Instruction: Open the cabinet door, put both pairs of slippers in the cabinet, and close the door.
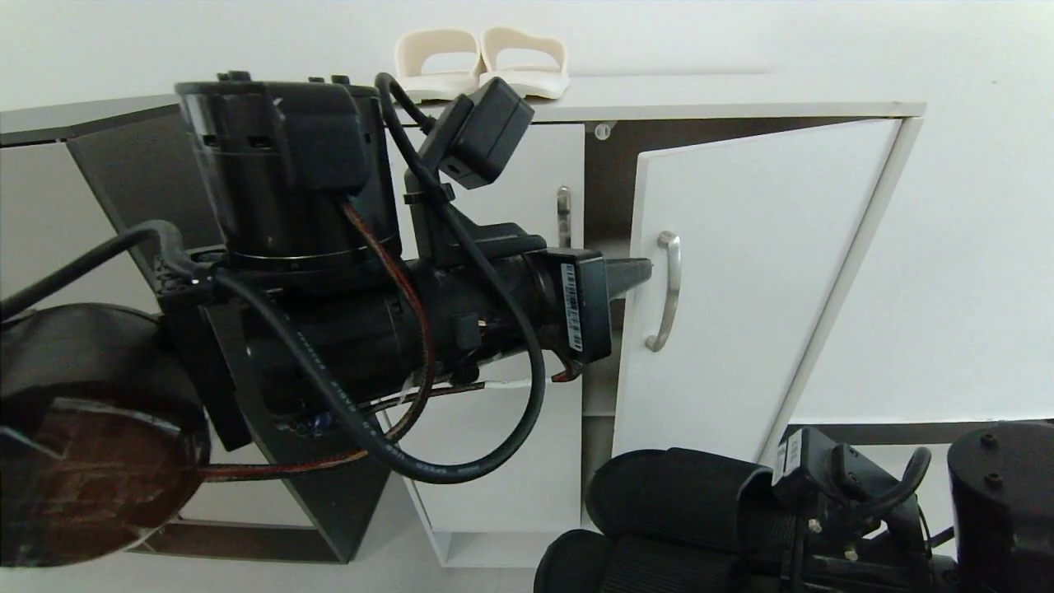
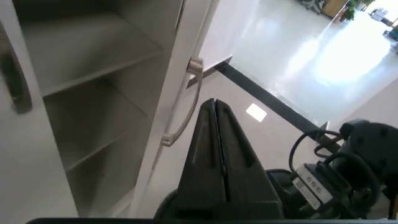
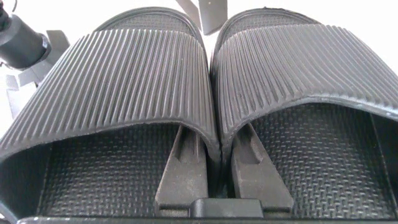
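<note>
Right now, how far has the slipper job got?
Done: the cabinet door stands open, the shut left gripper beside its handle. In hand: the right gripper pinches the black slippers. Left: stow them, then the white slippers on the cabinet top, then close the door.

The black left arm (image 1: 288, 189) carries a thick looped black cable (image 1: 461, 471) and a white barcode label (image 1: 571, 306).
</note>
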Controlling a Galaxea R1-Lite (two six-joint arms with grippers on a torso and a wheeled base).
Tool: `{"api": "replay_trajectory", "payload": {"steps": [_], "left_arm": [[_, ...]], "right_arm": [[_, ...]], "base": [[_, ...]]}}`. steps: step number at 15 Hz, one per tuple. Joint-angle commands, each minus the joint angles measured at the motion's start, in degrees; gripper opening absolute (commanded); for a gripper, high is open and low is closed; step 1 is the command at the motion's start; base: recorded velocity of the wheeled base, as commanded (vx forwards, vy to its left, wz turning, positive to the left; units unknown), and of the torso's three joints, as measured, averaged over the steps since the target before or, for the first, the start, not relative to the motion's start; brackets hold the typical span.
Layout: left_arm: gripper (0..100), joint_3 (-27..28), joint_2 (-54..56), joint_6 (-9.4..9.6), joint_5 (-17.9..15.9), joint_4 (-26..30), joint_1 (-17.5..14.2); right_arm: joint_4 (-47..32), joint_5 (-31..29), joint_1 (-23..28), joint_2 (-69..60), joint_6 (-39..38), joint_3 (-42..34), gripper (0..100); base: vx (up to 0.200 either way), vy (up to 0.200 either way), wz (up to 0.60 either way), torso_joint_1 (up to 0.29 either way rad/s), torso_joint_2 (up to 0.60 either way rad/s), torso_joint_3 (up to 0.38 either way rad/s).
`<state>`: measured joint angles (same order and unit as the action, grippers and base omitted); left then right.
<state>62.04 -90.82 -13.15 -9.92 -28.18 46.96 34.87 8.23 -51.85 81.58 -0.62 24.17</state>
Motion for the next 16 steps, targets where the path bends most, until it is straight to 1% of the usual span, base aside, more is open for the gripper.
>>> {"api": "replay_trajectory", "payload": {"steps": [1,3,4,6,7,9,10,11,13,15,16], "left_arm": [[0,-0.08,0.29,0.15,-0.36,-1.52,-2.66],[0,0.28,-2.61,-0.03,-0.36,-6.27,-4.07],[0,0.80,-3.84,-0.03,-0.36,-7.15,-4.86],[0,2.91,-5.51,-0.03,-0.45,-7.15,-6.53],[0,5.73,-7.71,-0.12,-0.36,-6.88,-7.41],[0,8.89,-10.43,-0.12,-0.45,-6.62,-8.11],[0,10.03,-11.31,-0.21,-0.45,-6.36,-8.11],[0,13.99,-13.68,-0.29,-0.54,-3.19,-8.02],[0,17.42,-16.14,-0.29,-0.54,-2.40,-7.93],[0,18.65,-17.37,-0.29,-0.54,-2.31,-7.85],[0,18.65,-17.46,-0.38,-0.54,-2.31,-7.67]], "right_arm": [[0.03,-0.05,-1.06,0.51,0.01,-0.53,0],[0.12,-0.14,-2.03,0.25,0.01,-1.50,0],[0.12,-0.14,-2.21,0.25,0.01,-1.67,0],[0.12,-0.14,-2.21,0.25,0.01,-1.76,0],[0.12,-0.14,-2.21,0.33,0.01,-1.76,0],[0.12,-0.14,-2.21,0.51,0.01,-1.76,0],[0.03,-0.14,-2.21,0.69,0.01,-1.76,0],[0.03,-0.23,-2.21,1.48,0.53,-2.64,0],[0.12,-0.23,-2.29,1.92,1.85,-3.34,0],[0.03,-0.23,-2.91,1.92,2.38,-4.05,0],[0.12,-0.23,-3.26,1.92,2.47,-4.49,0]], "base": [[0.000,0.000,0.00,0.000,0.00,0.000],[0.000,0.000,0.00,0.000,0.00,0.000],[0.000,0.000,0.00,0.000,0.00,0.000],[0.000,0.000,0.00,0.000,0.00,0.000],[0.000,0.000,0.00,0.000,0.00,0.000],[0.000,0.000,0.00,0.000,0.00,0.000],[0.000,0.000,0.00,0.000,0.00,0.000],[0.000,0.000,0.00,0.000,0.00,0.000],[0.000,0.000,0.00,0.000,0.00,0.000],[0.000,0.000,0.00,0.000,0.00,0.000],[-0.200,0.000,0.00,0.007,0.01,0.002]]}}
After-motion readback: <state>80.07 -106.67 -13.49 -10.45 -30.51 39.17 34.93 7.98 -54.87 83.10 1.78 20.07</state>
